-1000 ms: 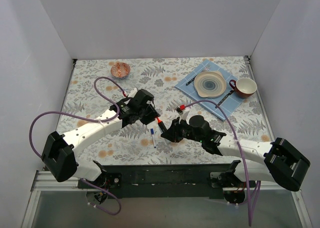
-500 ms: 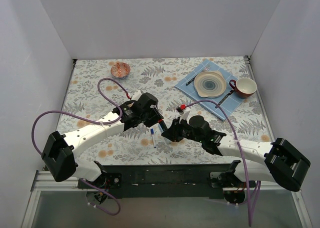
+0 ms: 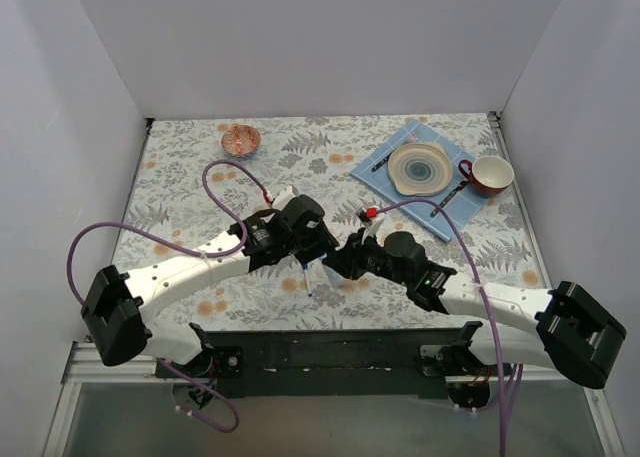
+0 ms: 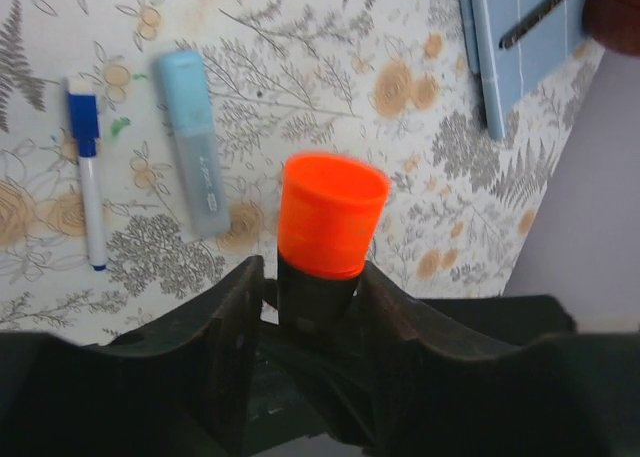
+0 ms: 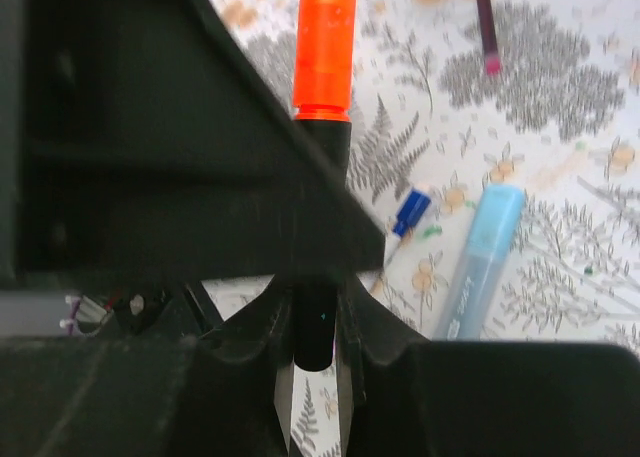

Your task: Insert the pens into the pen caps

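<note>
A black marker [image 5: 318,327] stands between my two grippers with the bright orange cap [image 4: 332,215] on its end. My right gripper [image 5: 316,307] is shut on the marker's black body. My left gripper [image 4: 312,277] sits around the capped end, its jaws slightly apart, with a thin gap on the left side. In the top view the left gripper [image 3: 318,245] and the right gripper [image 3: 340,260] meet at the table's near middle. On the cloth below lie a chunky light-blue marker [image 4: 195,142], a thin white pen with a blue end [image 4: 88,167] and a dark-red pen [image 5: 486,22].
A blue mat [image 3: 460,212] at the back right carries a plate [image 3: 420,167] and dark cutlery [image 3: 382,160], with a red mug [image 3: 488,175] beside it. A small patterned bowl [image 3: 240,139] stands at the back left. White walls close in three sides.
My left arm has moved right until its gripper meets the right one. The orange cap now sits on the marker. The left jaws have widened a little. The right gripper keeps its grip.
</note>
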Action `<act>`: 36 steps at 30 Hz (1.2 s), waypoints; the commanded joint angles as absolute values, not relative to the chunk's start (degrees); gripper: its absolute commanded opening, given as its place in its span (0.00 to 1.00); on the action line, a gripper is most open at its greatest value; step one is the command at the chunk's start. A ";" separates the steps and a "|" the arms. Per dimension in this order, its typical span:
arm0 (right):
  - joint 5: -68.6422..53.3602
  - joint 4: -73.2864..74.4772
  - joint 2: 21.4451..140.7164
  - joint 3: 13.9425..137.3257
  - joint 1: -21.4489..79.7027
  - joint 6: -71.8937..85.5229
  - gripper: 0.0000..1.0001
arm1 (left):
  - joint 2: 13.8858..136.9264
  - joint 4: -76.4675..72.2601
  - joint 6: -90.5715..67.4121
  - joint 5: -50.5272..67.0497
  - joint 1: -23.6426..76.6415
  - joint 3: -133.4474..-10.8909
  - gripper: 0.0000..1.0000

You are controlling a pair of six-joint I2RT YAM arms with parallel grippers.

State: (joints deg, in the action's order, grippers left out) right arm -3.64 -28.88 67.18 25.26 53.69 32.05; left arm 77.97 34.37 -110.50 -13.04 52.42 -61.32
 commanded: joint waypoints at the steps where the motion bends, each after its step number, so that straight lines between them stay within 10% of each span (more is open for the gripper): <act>1: -2.46 -41.66 63.38 24.79 53.61 28.57 0.01 | 72.44 32.96 -109.07 -9.41 54.40 -60.82 0.47; 14: -2.19 -39.82 52.30 24.34 53.26 27.42 0.01 | 53.63 11.44 -93.53 2.11 54.40 -49.23 0.84; 36: -20.39 -46.32 44.30 24.17 53.17 33.57 0.01 | 48.86 13.80 -69.35 4.13 54.40 -61.52 0.82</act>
